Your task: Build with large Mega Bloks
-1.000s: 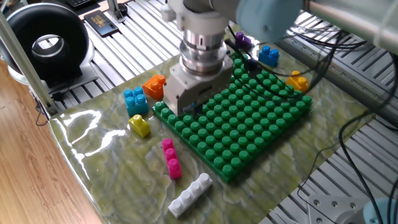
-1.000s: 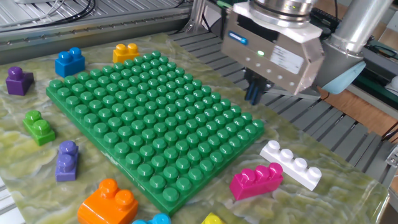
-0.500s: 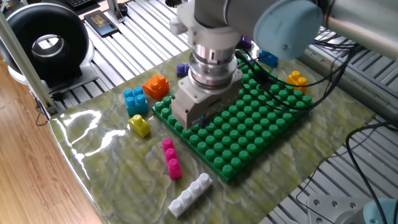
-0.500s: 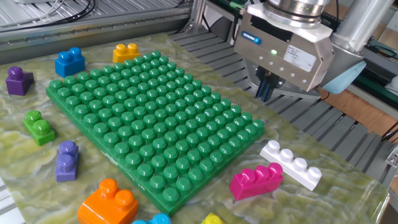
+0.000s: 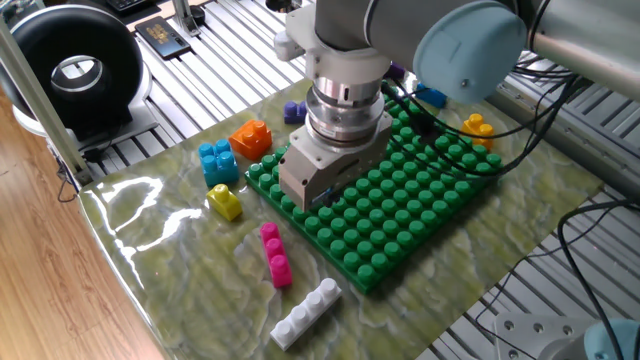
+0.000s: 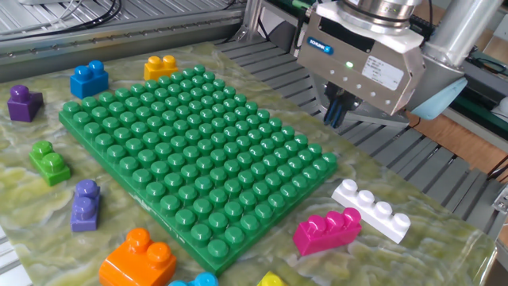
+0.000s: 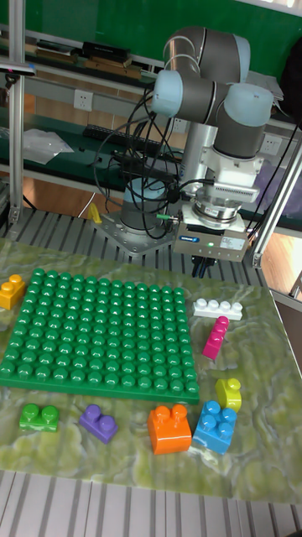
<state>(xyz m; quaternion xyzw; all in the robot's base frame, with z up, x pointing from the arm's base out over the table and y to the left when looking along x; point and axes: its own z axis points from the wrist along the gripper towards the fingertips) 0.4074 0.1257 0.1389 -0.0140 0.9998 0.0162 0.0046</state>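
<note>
Hanging above the table with nothing visible between its fingers, the gripper (image 6: pixel 335 113) stood clear of every brick. The dark fingers lay close together, but whether they were fully closed could not be told from any view.

In the tall fixed view the gripper (image 7: pixel 204 267) sat off the right edge of the green baseplate (image 7: pixel 17 369), behind the white four-stud brick (image 7: pixel 218 309). No brick was yet seated on the baseplate, so the build was judged not to have begun.

The loose bricks lay on the marbled mat around the baseplate. The white brick (image 6: pixel 371 208) lay near the baseplate's corner, with the pink brick (image 6: pixel 327 230) just beside it; whether the two touched could not be resolved. The yellow brick (image 7: pixel 228 393), light blue brick (image 7: pixel 216 426) and orange brick (image 7: pixel 168 428) were grouped along the same side. The purple brick (image 6: pixel 25 102) lay well apart, past the far end.

Probable hazards, if the white brick was the intended pick:
- Fingers as close together as these would land on the studs rather than straddle the brick, pressing it down or tipping it.
- An off-centre descent would push the long brick sideways, and the glossy mat looked likely to let it slide or turn.
- A finger coming down on the pink brick's side could catch that neighbour and drag both.
- A brick gripped askew would meet the baseplate's studs out of register and refuse to seat, or shift the baseplate itself.
</note>
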